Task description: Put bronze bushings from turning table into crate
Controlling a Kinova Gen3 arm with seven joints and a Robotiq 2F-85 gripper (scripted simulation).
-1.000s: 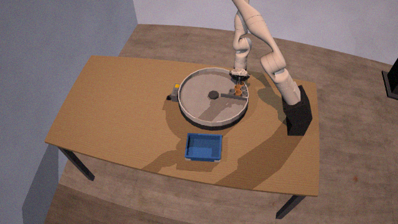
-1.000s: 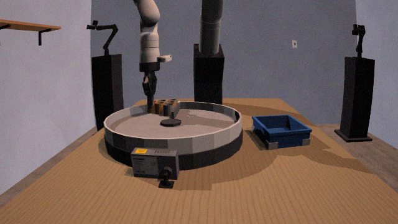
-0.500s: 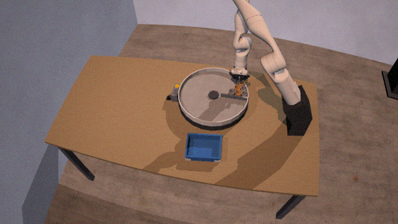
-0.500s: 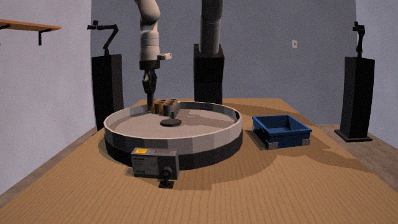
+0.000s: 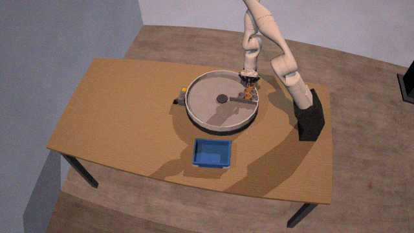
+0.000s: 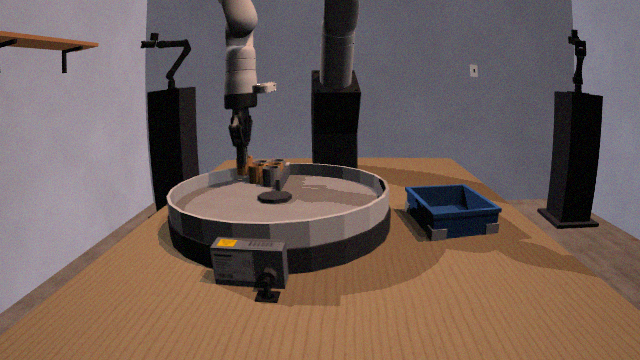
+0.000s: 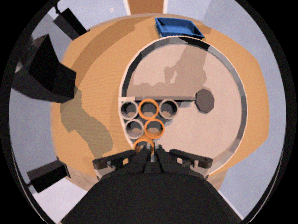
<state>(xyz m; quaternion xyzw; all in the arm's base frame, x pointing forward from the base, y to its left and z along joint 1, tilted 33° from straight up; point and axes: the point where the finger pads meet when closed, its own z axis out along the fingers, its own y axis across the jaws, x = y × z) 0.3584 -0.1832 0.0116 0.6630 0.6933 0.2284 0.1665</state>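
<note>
Pincer (image 7: pixel 149 151) nearly shut on wall of a bronze bushing (image 7: pixel 141 143), at far rim of turning table (image 5: pixel 200 120)

Fingers narrow, nipping the ring edge of the nearest bronze piece, w/ tips down inside the tray; held piece touching the cluster of bushings beside a dark bar (image 5: pixel 243 101). In wrist view: two more bronze rings (image 7: pixel 149 108) among steel bushings (image 7: pixel 128 110), all packed tight. Blue crate (image 5: pixel 211 153) on wood surface (image 5: pixel 123 107), well apart from tray, nothing seen inside. Fingertips mostly hidden by own housing in wrist view; tiny in top view; grey box (image 6: pixel 248 262) at tray front, label unreadable
</note>
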